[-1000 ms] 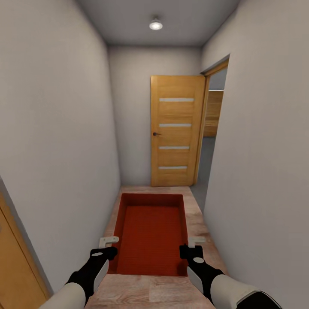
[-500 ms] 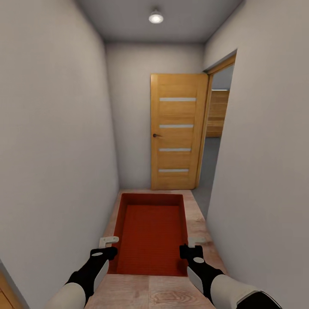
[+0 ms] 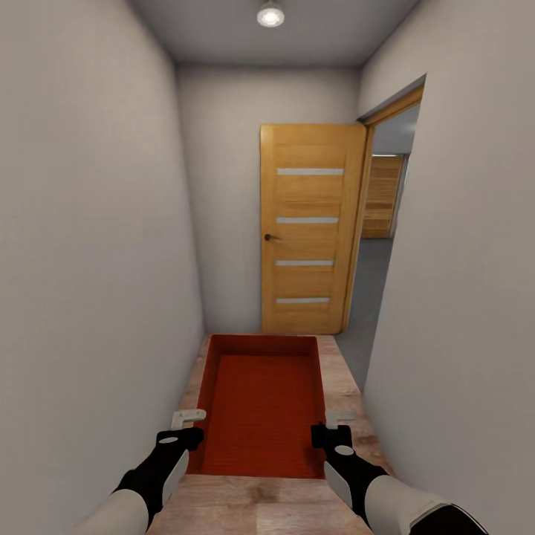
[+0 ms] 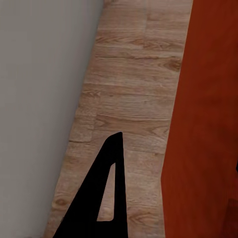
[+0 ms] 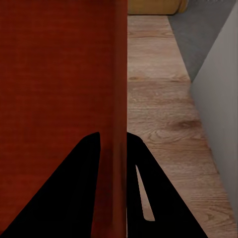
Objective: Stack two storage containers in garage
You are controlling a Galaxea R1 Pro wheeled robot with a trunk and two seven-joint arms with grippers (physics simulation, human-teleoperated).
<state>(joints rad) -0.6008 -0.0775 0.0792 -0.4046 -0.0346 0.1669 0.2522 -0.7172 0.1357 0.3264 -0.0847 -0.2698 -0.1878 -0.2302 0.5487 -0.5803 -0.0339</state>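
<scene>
An orange-red open-top storage container [image 3: 261, 405] hangs lengthwise in front of me over the light wood plank floor [image 3: 342, 379] of a narrow hallway. My left gripper [image 3: 195, 426] is at its left wall, not shut on it, near the close end. In the left wrist view one black finger [image 4: 106, 198] lies outside that wall [image 4: 203, 124]. My right gripper [image 3: 321, 428] is shut on the right wall. The right wrist view has its two black fingers [image 5: 84, 173] pinching the thin wall [image 5: 114, 74] from both sides.
A wooden door with glass slits [image 3: 305, 230] stands open at the hallway's end. Beside it on the right a doorway [image 3: 383, 223] leads onto a dark grey floor [image 3: 368, 286]. White walls stand close on the left [image 3: 89, 260] and right [image 3: 461, 297].
The whole view has advanced down the hallway, so the door and the doorway look larger and nearer. The container and both grippers hold the same place in the picture.
</scene>
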